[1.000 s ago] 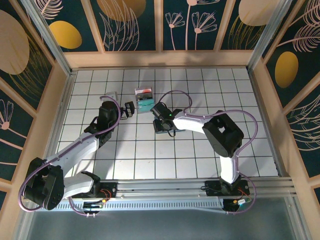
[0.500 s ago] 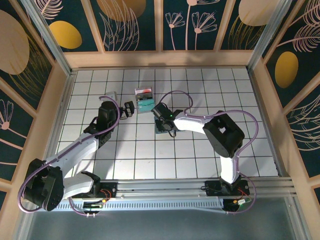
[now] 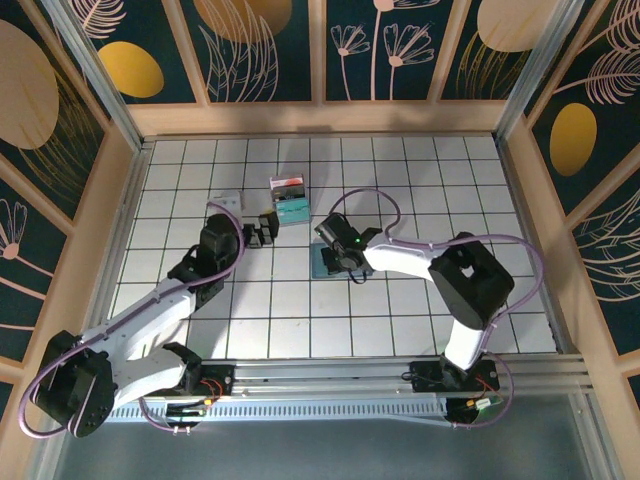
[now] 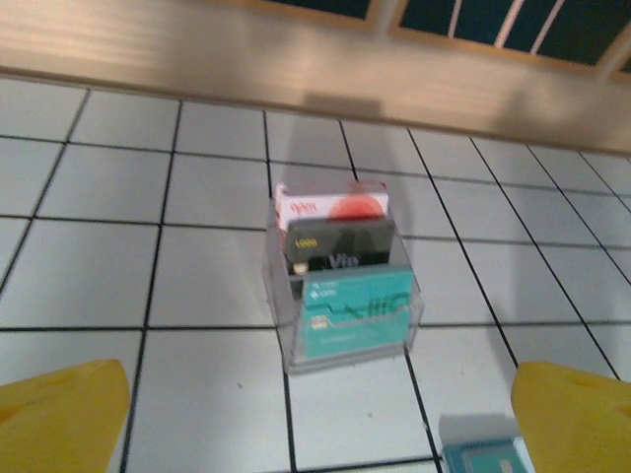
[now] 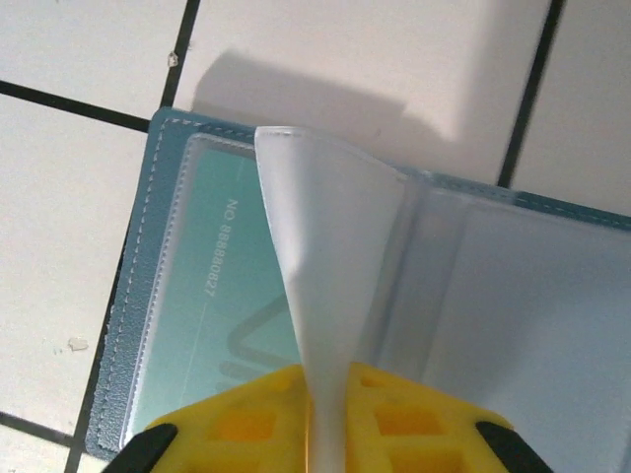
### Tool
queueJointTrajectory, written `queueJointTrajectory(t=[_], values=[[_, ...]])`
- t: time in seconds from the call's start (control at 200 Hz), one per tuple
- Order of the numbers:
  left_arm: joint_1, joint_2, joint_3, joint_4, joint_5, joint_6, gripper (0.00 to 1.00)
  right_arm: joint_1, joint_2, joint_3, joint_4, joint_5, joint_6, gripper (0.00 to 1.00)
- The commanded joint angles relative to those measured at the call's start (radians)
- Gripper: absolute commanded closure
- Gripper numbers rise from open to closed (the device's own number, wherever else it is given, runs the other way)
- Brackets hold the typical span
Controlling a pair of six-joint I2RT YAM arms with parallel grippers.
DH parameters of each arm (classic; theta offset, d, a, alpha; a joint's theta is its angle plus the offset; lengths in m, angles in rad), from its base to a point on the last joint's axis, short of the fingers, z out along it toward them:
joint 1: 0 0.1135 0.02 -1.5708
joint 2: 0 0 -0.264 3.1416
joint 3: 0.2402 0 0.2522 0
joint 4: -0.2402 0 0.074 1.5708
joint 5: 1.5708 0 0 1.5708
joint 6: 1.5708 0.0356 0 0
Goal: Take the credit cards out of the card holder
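Observation:
The card holder (image 5: 148,217) lies open on the tiles, slate-blue with clear sleeves inside. A pale teal credit card (image 5: 207,286) sits in its left sleeve. My right gripper (image 5: 330,434) is shut on a translucent sleeve page (image 5: 330,256) of the holder, which stands up between the yellow fingers. In the top view the right gripper (image 3: 340,262) is over the card holder (image 3: 324,266). My left gripper (image 3: 265,228) hangs open just left of it, with nothing between its yellow fingertips (image 4: 59,414). A corner of the card holder (image 4: 488,455) shows at the lower right of the left wrist view.
A small clear plastic box (image 3: 290,200) stands behind the grippers, holding a white-and-red, a black and a teal card (image 4: 355,305). A wooden wall (image 3: 320,118) closes off the back and sides. White tiles lie open to the right (image 3: 450,200).
The right gripper has closed on the sleeve page and shifted slightly right and nearer. The left gripper has moved right, closer to the card holder, still open.

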Motion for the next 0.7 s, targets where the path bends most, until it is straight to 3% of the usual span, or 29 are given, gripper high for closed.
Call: queueJointTrajectory(t=[0.0, 0.26, 0.691], values=[[-0.022, -0.010, -0.050, 0.075, -0.029, -0.030, 0.01, 0.004, -0.049, -0.021, -0.044, 0.068, -0.014, 0.79], [-0.025, 0.013, -0.036, 0.086, -0.041, -0.033, 0.01, -0.014, -0.045, -0.002, -0.078, 0.186, -0.004, 0.72], [-0.029, 0.068, -0.019, 0.063, -0.059, -0.007, 0.01, -0.103, -0.127, -0.089, -0.030, 0.120, 0.039, 0.70]])
